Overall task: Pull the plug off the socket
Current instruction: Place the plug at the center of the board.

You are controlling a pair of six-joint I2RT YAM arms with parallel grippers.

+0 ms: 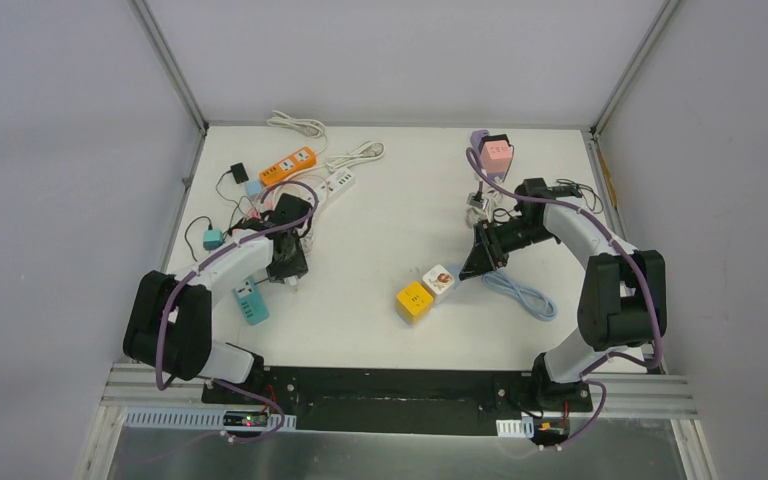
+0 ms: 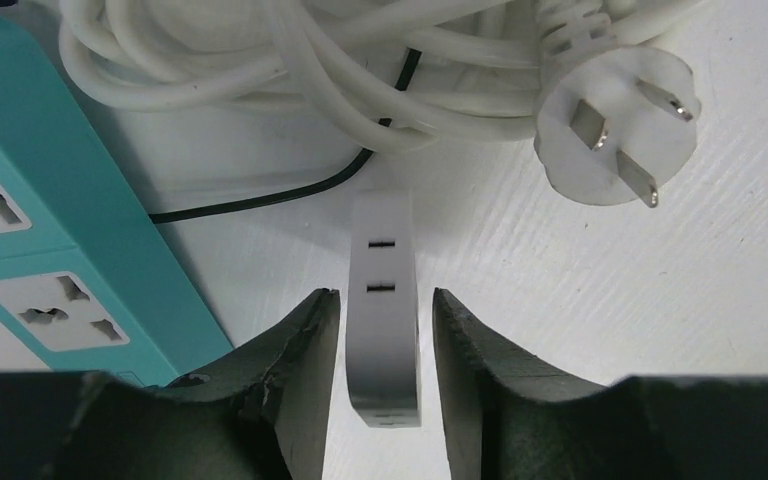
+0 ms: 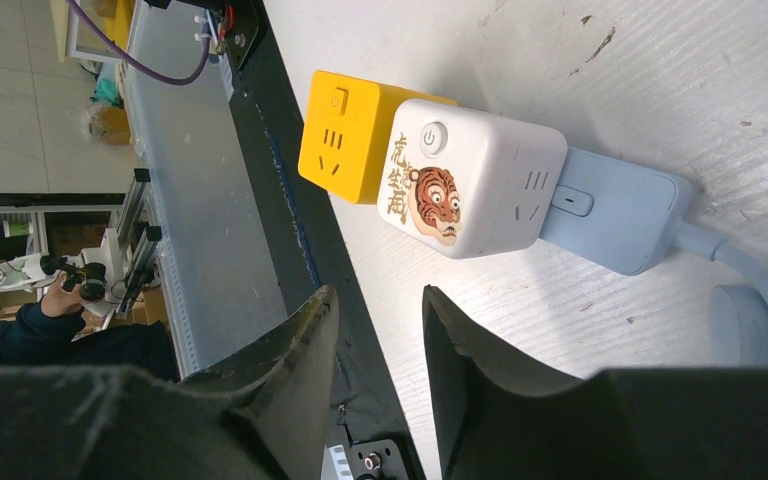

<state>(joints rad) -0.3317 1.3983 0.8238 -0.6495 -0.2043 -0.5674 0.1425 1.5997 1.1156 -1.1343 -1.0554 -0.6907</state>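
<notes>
The blue plug (image 3: 610, 215) sits in the tiger socket cube (image 3: 480, 180) on the table (image 3: 660, 60), the right hand (image 3: 380, 300) part open and empty, the left hand (image 2: 385, 300) loosely open around a white adapter (image 2: 382, 250); unbraced, the cube may drag along.

Hub = table (image 1: 390, 230) centre. 6 o'clock: cube socket A (image 1: 413, 300), touching cube socket B (image 1: 441, 279) at its 2. Plug (image 3: 615, 225) seated in B's 3 o'clock face, cable (image 1: 520, 292) trailing to 4. 2 o'clock, back edge: cube socket C (image 1: 497, 153). 10–11: strip 1 (image 1: 290, 162) beside strip 2 (image 1: 335, 185). 8: strip 3 (image 1: 250, 300). Wrist view: adapter (image 2: 385, 230) between left gripper (image 2: 385, 305) fingers, strip 3 at its 9, loose plug (image 2: 615, 125) at 1.
</notes>
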